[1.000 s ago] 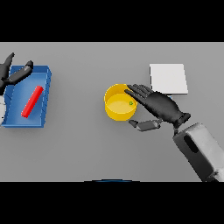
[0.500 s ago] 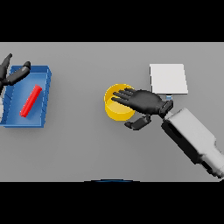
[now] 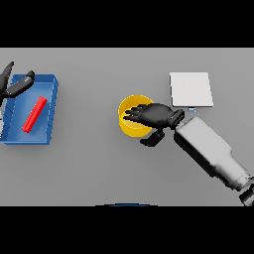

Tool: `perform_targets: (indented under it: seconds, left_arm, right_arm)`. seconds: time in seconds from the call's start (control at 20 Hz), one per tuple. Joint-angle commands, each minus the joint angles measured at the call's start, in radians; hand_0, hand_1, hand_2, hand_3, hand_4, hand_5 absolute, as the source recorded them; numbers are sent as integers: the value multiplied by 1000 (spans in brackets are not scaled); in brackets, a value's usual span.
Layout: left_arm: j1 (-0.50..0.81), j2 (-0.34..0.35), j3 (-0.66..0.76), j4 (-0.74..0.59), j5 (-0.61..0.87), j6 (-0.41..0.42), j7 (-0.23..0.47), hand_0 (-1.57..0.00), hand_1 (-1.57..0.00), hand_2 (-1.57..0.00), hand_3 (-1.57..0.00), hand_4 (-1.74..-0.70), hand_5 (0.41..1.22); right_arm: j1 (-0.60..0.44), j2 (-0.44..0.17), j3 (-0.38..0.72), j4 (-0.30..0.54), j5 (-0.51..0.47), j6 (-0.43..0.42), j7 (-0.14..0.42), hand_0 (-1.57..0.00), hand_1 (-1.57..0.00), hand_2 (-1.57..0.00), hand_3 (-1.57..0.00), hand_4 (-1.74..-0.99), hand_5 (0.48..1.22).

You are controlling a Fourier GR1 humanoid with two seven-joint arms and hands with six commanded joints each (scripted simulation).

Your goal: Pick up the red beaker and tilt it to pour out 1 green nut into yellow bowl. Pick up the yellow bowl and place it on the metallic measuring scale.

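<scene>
Right hand (image 3: 155,115) apparently open over yellow bowl (image 3: 130,128)

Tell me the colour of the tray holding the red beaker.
Blue; the tray shows plainly in the head view, at the table's left.

the bowl (image 3: 130,125) sat mid-table, with the right hand (image 3: 155,115) lying over its right half. the scale (image 3: 191,89) lay behind and to the right of it, apart. far left stood a tray (image 3: 51,110) holding the beaker (image 3: 34,114); the left hand (image 3: 14,85) was at the tray's far left corner
</scene>
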Motion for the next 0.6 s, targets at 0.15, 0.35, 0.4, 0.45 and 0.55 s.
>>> perform_targets:
  seconds: [0.15, 0.35, 0.4, 0.45, 0.55]
  left_arm:
    - [-4, -2, -2, -4, -3, 3, 12, 1, 1, 1, 1, -789, 714]
    - [-9, 4, 0, 1, -4, 0, 16, 1, 1, 1, 1, -788, 710]
    - [-10, 5, 4, 12, -4, 2, 4, 1, 1, 1, 1, -788, 710]
    - [-9, 3, 2, 12, -4, 1, 5, 1, 1, 1, 1, -787, 707]
    - [-12, -1, -3, 20, -8, -2, 2, 1, 1, 1, 1, -785, 709]
  right_arm:
    - [-17, 10, -7, 26, -5, 14, 19, 1, -15, -37, -77, -1234, 770]
    - [-2, 10, 1, 17, 2, -8, -6, -678, -640, -594, -572, -1435, 1010]
    - [-2, 11, 2, 10, -3, -7, -3, -857, -826, -789, -679, -1492, 1052]
    - [-9, 6, -1, 12, -7, 1, -16, -999, -975, -945, -792, -1540, 1086]
    - [-6, 1, 9, 6, -9, 2, -18, -1205, -1189, -1129, -969, -1611, 1135]
